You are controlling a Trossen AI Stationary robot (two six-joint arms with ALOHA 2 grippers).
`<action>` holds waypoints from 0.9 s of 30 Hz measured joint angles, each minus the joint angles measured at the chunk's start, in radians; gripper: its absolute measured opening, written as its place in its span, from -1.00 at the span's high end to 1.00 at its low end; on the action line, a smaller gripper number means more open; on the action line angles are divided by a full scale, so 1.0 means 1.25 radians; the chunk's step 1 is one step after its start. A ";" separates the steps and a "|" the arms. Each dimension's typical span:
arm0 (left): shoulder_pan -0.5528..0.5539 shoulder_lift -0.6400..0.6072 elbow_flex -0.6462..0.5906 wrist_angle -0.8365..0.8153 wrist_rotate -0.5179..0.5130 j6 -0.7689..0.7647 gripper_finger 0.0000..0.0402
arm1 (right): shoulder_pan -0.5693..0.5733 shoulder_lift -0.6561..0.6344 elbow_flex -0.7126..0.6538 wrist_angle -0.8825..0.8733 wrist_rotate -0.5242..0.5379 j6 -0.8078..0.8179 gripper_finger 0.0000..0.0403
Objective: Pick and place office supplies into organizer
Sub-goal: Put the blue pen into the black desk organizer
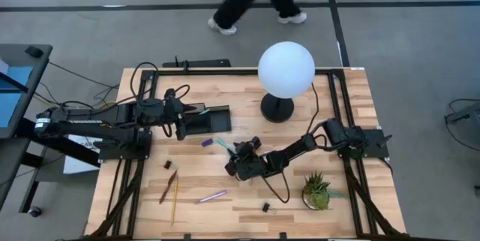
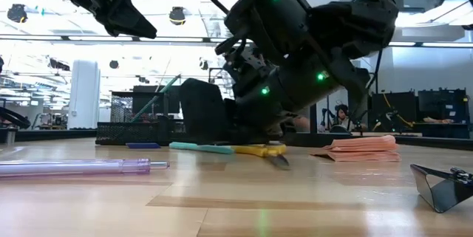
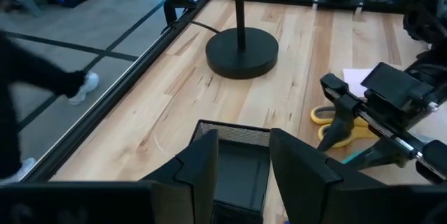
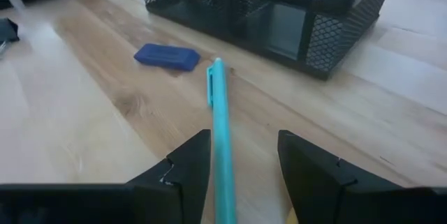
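Observation:
A teal pen [image 4: 218,123] lies flat on the table, pointing toward the black mesh organizer [image 4: 279,8]. My right gripper [image 4: 244,161] is low over the pen's near end and open, one finger on each side of it. A small blue piece [image 4: 166,56] lies beside the pen's far tip. Yellow-handled scissors [image 2: 262,150] and a pink sticky-note pad [image 2: 362,148] lie under the right arm. My left gripper [image 3: 243,172] hangs open and empty above the organizer [image 1: 214,119]. My right gripper straddles the teal pen's near end [image 4: 222,155], coming in slanting down along the pen's length. The pen lies close beside one finger [image 4: 188,160] with a gap to the other. Whether that finger touches it, I cannot tell.
A purple pen [image 1: 212,196], a brown pen [image 1: 168,187] and a yellow pencil [image 1: 175,202] lie near the front left. Black clips [image 1: 168,164] [image 1: 266,207] are scattered. The lamp base [image 1: 277,108] stands far of the right gripper, a potted plant [image 1: 316,191] at the front right. A person walks beyond the table.

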State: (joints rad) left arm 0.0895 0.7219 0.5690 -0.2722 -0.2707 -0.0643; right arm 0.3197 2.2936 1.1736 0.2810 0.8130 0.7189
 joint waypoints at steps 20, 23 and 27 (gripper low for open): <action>0.000 0.000 0.000 0.000 -0.010 -0.022 0.38 | 0.047 0.004 0.033 -0.052 -0.017 -0.169 0.21; 0.000 0.000 0.000 0.001 -0.013 -0.023 0.38 | 0.009 0.001 0.038 -0.047 -0.099 -0.149 0.28; 0.000 0.000 0.000 0.001 -0.014 -0.030 0.38 | -0.036 -0.002 0.041 -0.021 -0.195 -0.143 0.43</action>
State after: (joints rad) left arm 0.0895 0.7219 0.5690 -0.2715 -0.2876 -0.1023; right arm 0.2752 2.2910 1.2247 0.2554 0.5697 0.5407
